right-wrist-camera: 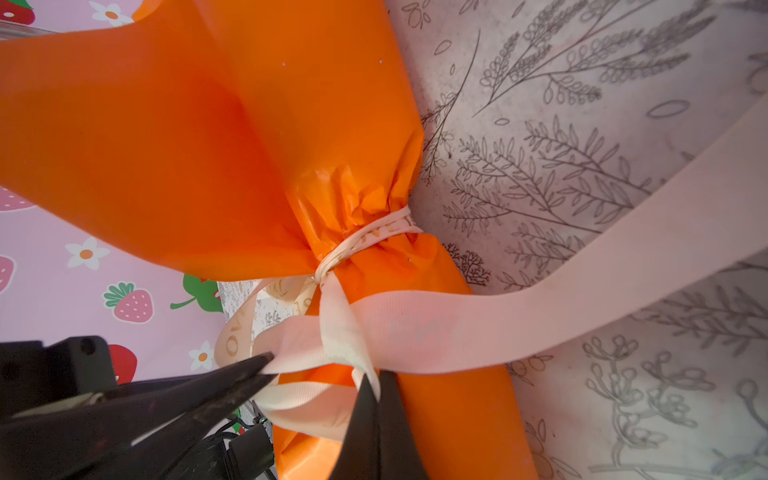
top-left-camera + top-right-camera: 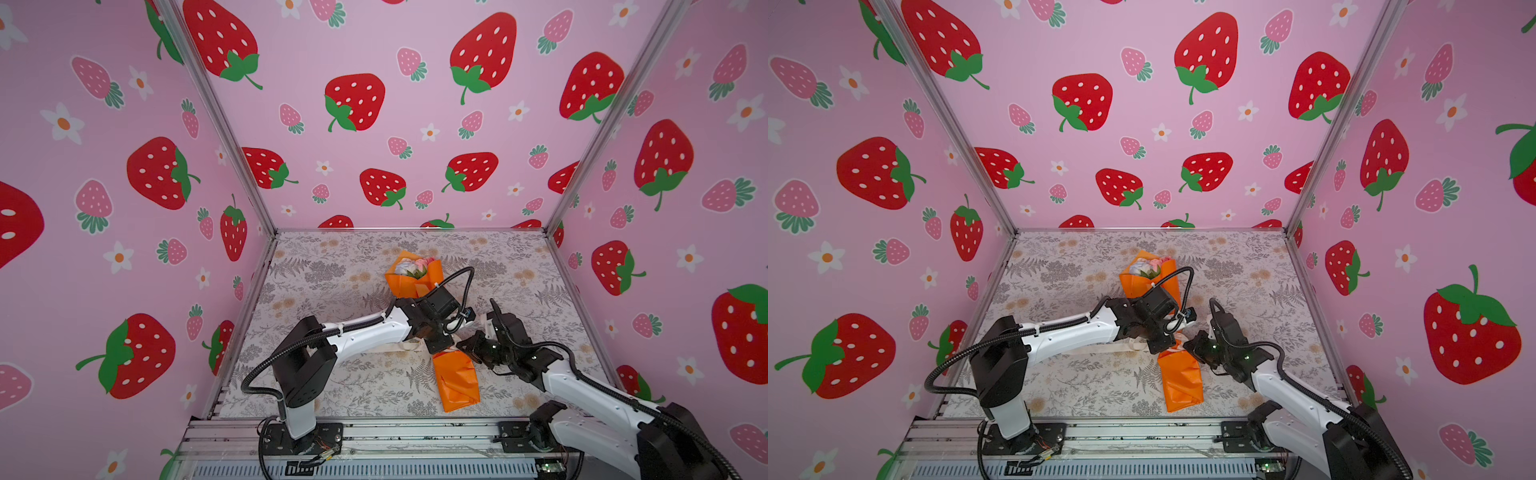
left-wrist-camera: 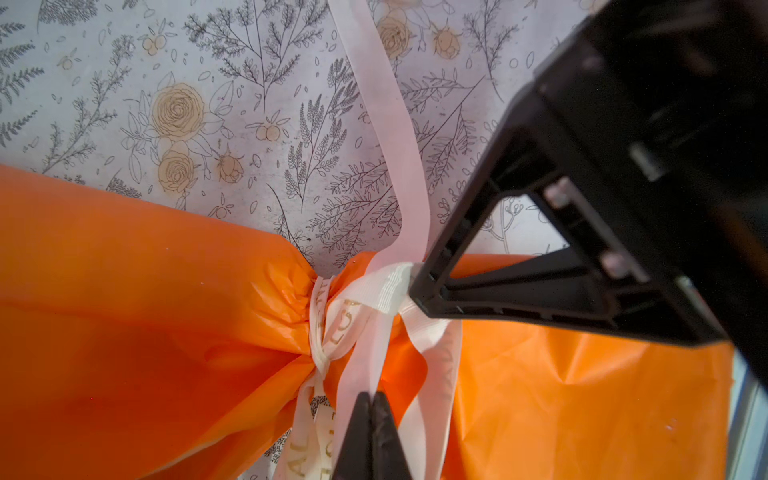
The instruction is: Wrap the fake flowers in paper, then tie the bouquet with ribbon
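The bouquet's orange wrapping paper (image 3: 124, 311) is smooth and glossy, crumpled into fine creases where tied. The cream ribbon (image 3: 386, 286) is finely ribbed woven cloth, matt, with gold lettering. The desk (image 3: 249, 62) has a matt printed cover. Left pincer (image 3: 372, 397) and right pincer (image 1: 379, 376) are matt black plastic.

A cream ribbon (image 1: 540, 316) cinches the gathered neck of the orange-wrapped bouquet (image 1: 187, 137) lying on the floral table cover (image 1: 582, 124), the right gripper (image 1: 377, 392) pinching one strand beside the knot and the left gripper (image 1: 259, 366) pinching a loop next to it
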Robot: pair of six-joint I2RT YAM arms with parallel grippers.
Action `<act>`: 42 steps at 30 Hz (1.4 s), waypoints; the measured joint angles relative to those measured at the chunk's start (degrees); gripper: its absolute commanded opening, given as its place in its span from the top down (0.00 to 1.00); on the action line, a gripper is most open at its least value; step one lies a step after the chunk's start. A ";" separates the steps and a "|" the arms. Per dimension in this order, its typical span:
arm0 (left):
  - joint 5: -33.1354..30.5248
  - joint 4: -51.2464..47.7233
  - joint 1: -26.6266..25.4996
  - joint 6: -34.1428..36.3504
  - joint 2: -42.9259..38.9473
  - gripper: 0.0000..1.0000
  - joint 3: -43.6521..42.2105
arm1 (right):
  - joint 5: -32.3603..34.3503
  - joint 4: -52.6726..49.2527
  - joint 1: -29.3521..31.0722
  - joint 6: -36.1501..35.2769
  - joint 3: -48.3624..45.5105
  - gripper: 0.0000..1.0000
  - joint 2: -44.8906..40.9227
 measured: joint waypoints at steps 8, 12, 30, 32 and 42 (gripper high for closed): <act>5.14 5.11 3.76 -5.64 -4.20 1.00 -3.30 | 0.15 -0.15 0.00 -0.24 0.85 0.94 0.00; 8.02 6.58 5.40 -7.58 -5.09 1.00 -3.30 | 0.35 -0.46 0.00 -1.44 2.21 0.91 0.00; 17.09 6.69 8.41 -15.34 -4.87 1.00 -2.45 | 5.03 -4.59 -0.33 -7.28 5.99 0.58 -9.66; 17.59 6.69 8.41 -15.80 -4.87 1.00 -2.45 | 4.28 -2.38 -0.35 -5.68 5.64 0.58 -10.29; 18.14 7.13 8.44 -16.61 -4.72 1.00 -2.45 | 1.49 6.51 -0.33 -3.91 2.36 0.58 -6.67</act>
